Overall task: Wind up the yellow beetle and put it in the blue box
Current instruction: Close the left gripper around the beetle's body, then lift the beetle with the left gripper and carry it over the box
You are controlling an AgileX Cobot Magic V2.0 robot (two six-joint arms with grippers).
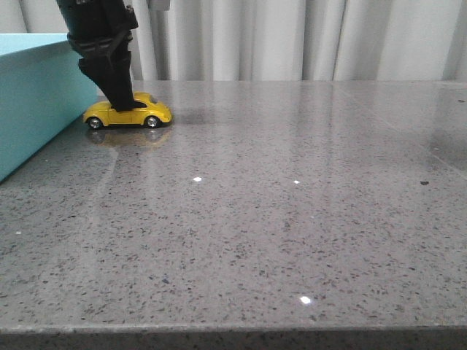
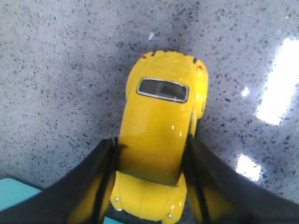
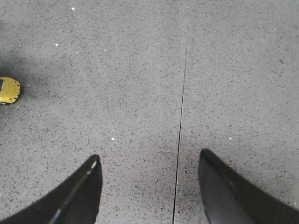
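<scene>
Yellow beetle (image 1: 130, 114) sits on its wheels at the far left of the grey speckled desk (image 1: 277, 219), nose pointing left, just beside the blue box (image 1: 36, 102). That box fills the left edge of the front view, its plain turquoise wall (image 1: 29, 117) running toward the near side; whether the car touches it cannot be told from here.

Left hand (image 1: 120, 102) comes straight down from above and is clamped on the car. In the left wrist view the 2 black fingers (image 2: 100, 186) press against both flanks of the glossy yellow body (image 2: 159, 135), gripping around the cabin, with the dark window (image 2: 162, 89) and one rounded end showing beyond the fingertips. A sliver of turquoise (image 2: 14, 196) shows at the corner of that view. All wheels seen from the front rest on the desk, and a faint yellow reflection lies under the car.

Right hand (image 3: 149, 186) is spread wide with nothing between its fingers, looking down on bare desk with a thin seam line (image 3: 181, 121) running through it. The car's yellow end (image 3: 9, 90) peeks in at that view's edge, well apart from this hand.
</scene>
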